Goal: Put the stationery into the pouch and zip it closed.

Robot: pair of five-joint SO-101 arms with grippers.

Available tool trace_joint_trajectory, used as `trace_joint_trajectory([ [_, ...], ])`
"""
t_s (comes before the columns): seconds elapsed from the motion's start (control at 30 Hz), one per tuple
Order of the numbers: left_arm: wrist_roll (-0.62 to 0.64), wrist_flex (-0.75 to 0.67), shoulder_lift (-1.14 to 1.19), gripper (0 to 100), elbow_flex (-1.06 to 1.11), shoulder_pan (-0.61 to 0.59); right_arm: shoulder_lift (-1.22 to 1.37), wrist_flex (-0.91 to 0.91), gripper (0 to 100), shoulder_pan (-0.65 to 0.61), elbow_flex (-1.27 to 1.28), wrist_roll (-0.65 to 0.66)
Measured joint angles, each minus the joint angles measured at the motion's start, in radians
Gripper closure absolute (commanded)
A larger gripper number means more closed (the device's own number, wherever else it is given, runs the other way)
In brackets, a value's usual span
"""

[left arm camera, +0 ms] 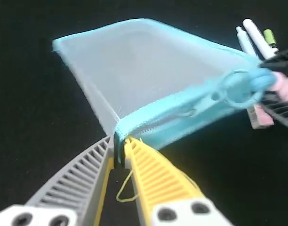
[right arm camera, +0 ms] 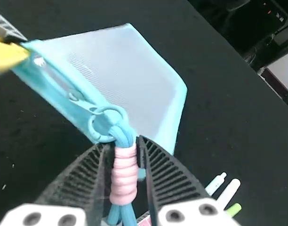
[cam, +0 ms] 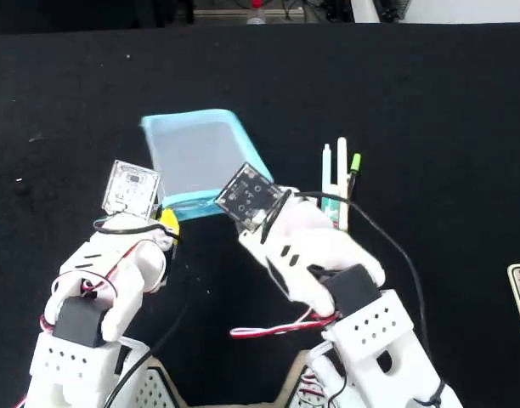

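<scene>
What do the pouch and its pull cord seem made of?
The pouch looks like translucent matte mesh fabric, its fine weave showing, edged in turquoise cloth. The pull cord seems blue cord bound in pink wrapping, shown by coiled turns.

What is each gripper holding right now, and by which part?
Left gripper pinches the pouch at a zipper-edge corner; right gripper clamps the zipper pull cord.

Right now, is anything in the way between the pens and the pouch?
Yes. The right claw, shut on the zipper cord, stands at the zipper edge of the pouch, on the side where the pens lie. The left claw pinches the other corner. I cannot tell whether the zipper is open.
</scene>
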Motion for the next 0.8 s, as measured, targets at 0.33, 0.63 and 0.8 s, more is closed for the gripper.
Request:
trace_joint_trajectory([
  [0.33,0.031,-0.023,0.006,85,-0.009,-0.12,0.0,0.0,98.8,0.002,0.0,0.0],
  [0.63,0.035,0.003,0.008,85,-0.037,-0.137,0.0,0.0,98.8,0.018,0.0,0.0],
  [0.8,0.035,-0.046,0.008,83,-0.029,-0.137,0.0,0.0,98.8,0.018,0.0,0.0],
])
